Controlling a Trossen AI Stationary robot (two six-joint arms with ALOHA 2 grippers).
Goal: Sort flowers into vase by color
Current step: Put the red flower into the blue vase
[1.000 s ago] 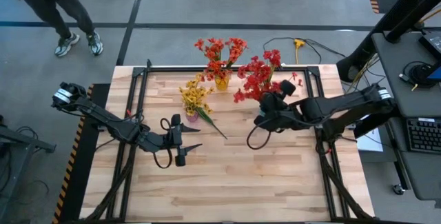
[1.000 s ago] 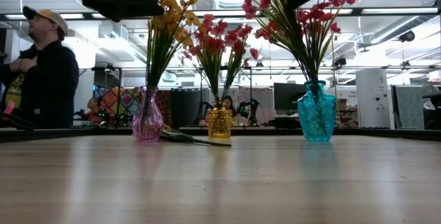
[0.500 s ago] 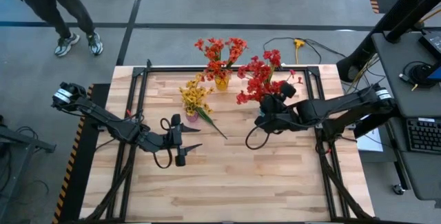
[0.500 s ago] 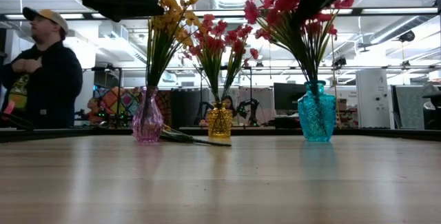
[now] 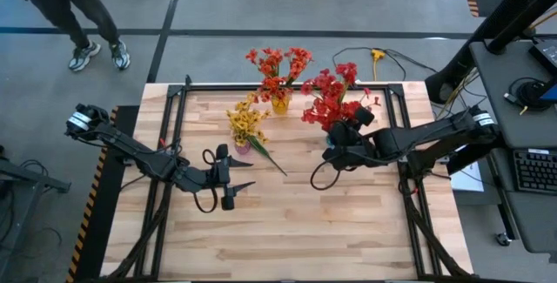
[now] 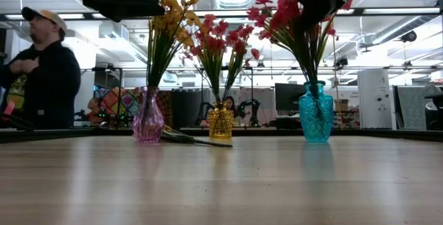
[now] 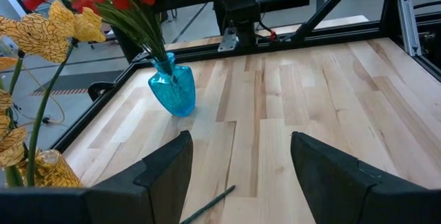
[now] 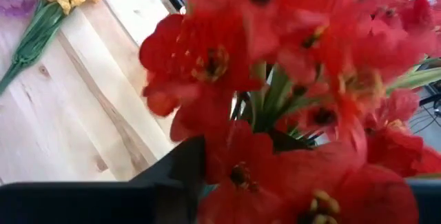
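Note:
Three vases stand along the far half of the table. A purple vase (image 6: 148, 121) holds yellow flowers (image 5: 246, 120). A yellow vase (image 6: 221, 122) holds orange-red flowers (image 5: 278, 64). A blue vase (image 6: 318, 114) holds red flowers (image 5: 329, 96). My right gripper (image 5: 341, 131) is right above the blue vase, deep in the red blossoms (image 8: 275, 79), which hide its tips. A loose yellow spray (image 5: 266, 156) lies flat on the table beside the purple vase. My left gripper (image 5: 248, 174) hovers open near that spray, touching nothing.
A black frame (image 5: 178, 100) runs along the table's edges. The near half of the wooden top (image 5: 296, 231) is bare. A person (image 6: 41, 73) stands beyond the table's far left, and desks and cables lie off to the right.
My right gripper has come down toward the blue vase. The red blossoms around it have sunk and drawn closer together over the vase.

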